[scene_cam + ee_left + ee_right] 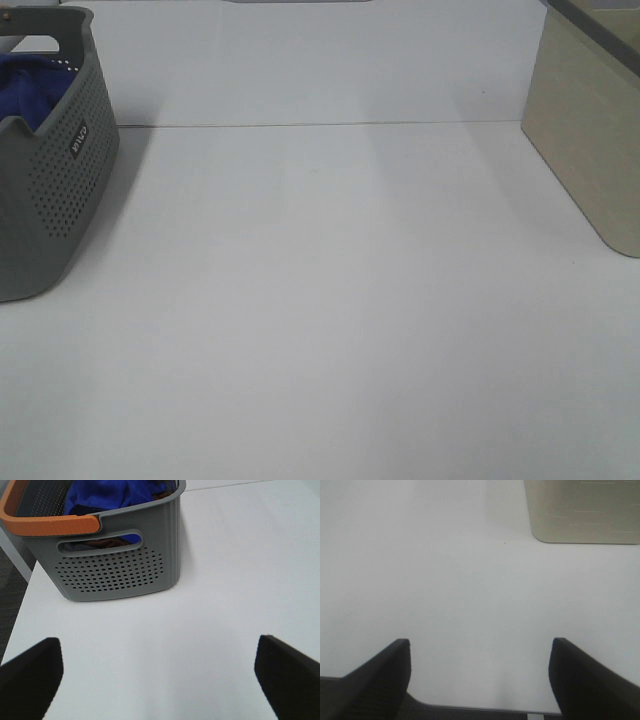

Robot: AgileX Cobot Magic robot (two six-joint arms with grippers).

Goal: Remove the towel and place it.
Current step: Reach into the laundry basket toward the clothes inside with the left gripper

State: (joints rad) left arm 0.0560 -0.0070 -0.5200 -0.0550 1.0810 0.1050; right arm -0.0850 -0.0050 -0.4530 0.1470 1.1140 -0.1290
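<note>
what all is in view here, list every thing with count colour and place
towel: 1, royal blue, bunched inside the basket
basket: 1, grey with perforated walls, on the table's left edge in the high view
handle: 1, orange, lying across the basket's rim
container: 1, beige with rounded corners, on the table's far right
table: 1, white, under everything
left jaws: 1 pair, black, open, above bare table short of the basket
right jaws: 1 pair, black, open, above bare table short of the container
</note>
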